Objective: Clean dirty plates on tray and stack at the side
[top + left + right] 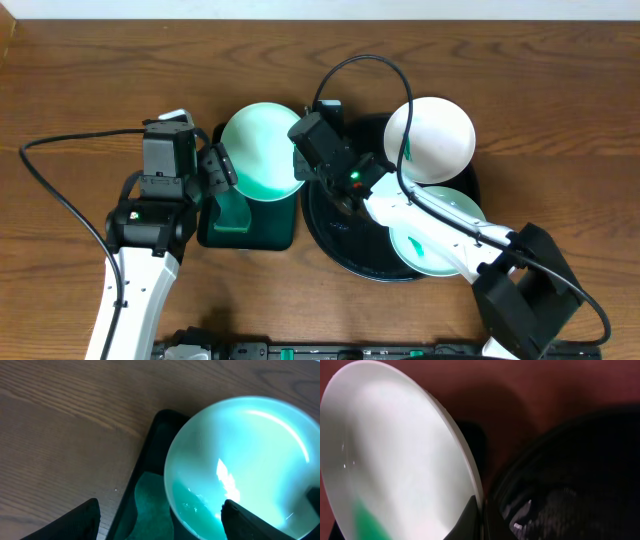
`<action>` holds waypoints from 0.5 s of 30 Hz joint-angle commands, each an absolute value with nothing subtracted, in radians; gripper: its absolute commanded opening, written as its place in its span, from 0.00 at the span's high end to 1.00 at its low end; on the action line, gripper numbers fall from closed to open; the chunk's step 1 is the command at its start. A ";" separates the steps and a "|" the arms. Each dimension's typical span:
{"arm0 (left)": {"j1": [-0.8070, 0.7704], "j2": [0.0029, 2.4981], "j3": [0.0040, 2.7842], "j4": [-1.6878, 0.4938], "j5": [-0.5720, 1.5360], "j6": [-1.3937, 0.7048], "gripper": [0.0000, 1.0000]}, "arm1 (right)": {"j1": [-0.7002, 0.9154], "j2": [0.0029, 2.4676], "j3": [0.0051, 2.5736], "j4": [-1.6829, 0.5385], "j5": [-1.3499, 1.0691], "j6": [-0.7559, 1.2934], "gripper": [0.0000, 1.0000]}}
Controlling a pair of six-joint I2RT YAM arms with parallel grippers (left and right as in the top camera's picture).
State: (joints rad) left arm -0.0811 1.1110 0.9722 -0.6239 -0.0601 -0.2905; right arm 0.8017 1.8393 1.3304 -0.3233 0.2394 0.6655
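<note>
Black tray, centre-right: bears far plate and, nearer, smeared plate. Green tray, left of it. Held plate, tilted above green tray, rim pinched by right gripper. Left gripper, jaws spread wide, empty, just left of that plate.

Table: black tray, seemingly green tray

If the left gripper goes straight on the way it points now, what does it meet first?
Most likely the pale mint plate held by the right gripper, though its height is hard to judge.
</note>
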 commanded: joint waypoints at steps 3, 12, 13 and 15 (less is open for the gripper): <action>-0.079 1.117 0.997 -0.624 -0.083 -0.289 0.22 | 0.810 1.838 1.345 -0.241 0.319 0.510 0.99; -0.079 1.117 0.997 -0.624 -0.083 -0.289 0.22 | 0.814 1.837 1.346 -0.025 0.421 0.123 0.99; -0.079 1.117 0.997 -0.624 -0.083 -0.289 0.22 | 0.817 1.837 1.346 -0.007 0.424 0.088 0.99; -0.079 1.117 0.997 -0.624 -0.083 -0.289 0.22 | 0.821 1.837 1.346 0.021 0.426 0.039 0.99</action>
State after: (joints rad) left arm -0.0811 1.1110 0.9722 -0.6235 -0.0601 -0.2905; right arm 0.8066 1.8397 1.3304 -0.0036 0.3752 0.1944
